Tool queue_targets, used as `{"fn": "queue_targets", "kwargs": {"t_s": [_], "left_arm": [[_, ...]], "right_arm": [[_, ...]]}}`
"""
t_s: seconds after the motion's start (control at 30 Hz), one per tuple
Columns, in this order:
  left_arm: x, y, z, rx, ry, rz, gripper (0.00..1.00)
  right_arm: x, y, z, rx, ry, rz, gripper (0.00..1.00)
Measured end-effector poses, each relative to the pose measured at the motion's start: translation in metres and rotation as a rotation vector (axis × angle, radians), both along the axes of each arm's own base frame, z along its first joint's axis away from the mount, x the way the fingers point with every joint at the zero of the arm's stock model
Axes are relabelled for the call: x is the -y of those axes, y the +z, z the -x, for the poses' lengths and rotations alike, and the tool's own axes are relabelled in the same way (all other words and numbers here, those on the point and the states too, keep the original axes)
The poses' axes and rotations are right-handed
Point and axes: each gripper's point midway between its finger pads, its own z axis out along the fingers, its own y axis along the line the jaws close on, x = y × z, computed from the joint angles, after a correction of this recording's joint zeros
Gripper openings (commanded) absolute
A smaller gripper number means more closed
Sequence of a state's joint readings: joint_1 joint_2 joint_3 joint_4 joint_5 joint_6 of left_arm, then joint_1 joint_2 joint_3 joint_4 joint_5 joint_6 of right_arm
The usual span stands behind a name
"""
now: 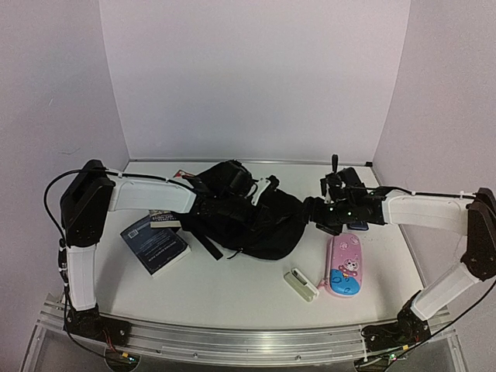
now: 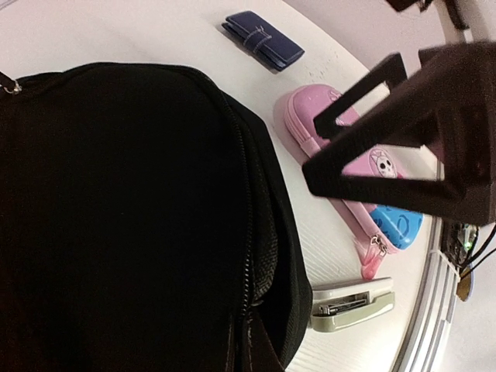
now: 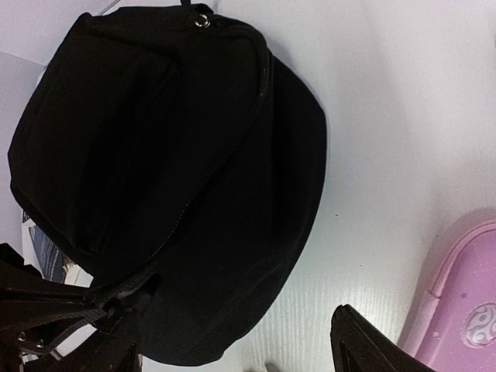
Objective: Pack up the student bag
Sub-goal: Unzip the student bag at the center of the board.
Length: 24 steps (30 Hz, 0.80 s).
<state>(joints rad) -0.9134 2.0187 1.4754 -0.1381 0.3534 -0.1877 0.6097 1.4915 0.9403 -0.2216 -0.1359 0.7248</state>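
The student bag (image 1: 252, 218), a large black soft backpack, lies in the middle of the table. It fills much of the left wrist view (image 2: 116, 217) and the right wrist view (image 3: 170, 170). My left gripper (image 1: 208, 208) is right of the bag's middle, shut on the fabric beside the zipper (image 2: 246, 256); its fingers are mostly hidden by the bag. My right gripper (image 1: 316, 213) is open at the bag's right edge, holding nothing, its right finger (image 3: 364, 345) above the table. It also shows in the left wrist view (image 2: 403, 132).
A pink pencil case (image 1: 345, 265) and a pale green stapler (image 1: 301, 284) lie right of the bag. A dark blue wallet (image 2: 263, 39) lies beyond the case. A dark book (image 1: 155, 242) lies under my left arm.
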Motion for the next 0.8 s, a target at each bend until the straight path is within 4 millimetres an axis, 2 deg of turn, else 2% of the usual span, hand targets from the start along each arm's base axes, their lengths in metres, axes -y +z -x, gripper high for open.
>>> {"fn": "queue_targets", "kwargs": {"t_s": [0.13,0.23,0.33,0.43,0.53,0.7,0.8], "left_arm": [[-0.005,0.018,-0.005,0.032,0.050,0.024,0.00],[-0.007,0.034,-0.010,0.057,0.081,0.053,0.00],[-0.008,0.040,-0.014,0.069,0.108,0.063,0.00],[-0.014,0.038,-0.018,0.072,0.146,0.056,0.00],[-0.026,0.039,-0.024,0.071,0.197,0.049,0.00],[-0.065,0.061,-0.053,0.075,0.333,0.083,0.00],[-0.100,0.080,-0.077,0.081,0.448,0.120,0.00]], "right_arm": [[-0.017,-0.007,0.003,-0.015,0.013,-0.035,0.76],[-0.027,-0.018,0.004,-0.031,0.018,-0.041,0.67],[-0.033,-0.034,0.005,-0.057,0.010,-0.027,0.44],[-0.033,-0.046,0.004,-0.069,-0.011,0.000,0.17],[-0.027,-0.048,0.000,-0.058,-0.046,0.028,0.00],[-0.011,-0.043,-0.014,-0.025,-0.092,0.077,0.00],[0.013,-0.044,-0.027,-0.020,-0.134,0.112,0.00]]}}
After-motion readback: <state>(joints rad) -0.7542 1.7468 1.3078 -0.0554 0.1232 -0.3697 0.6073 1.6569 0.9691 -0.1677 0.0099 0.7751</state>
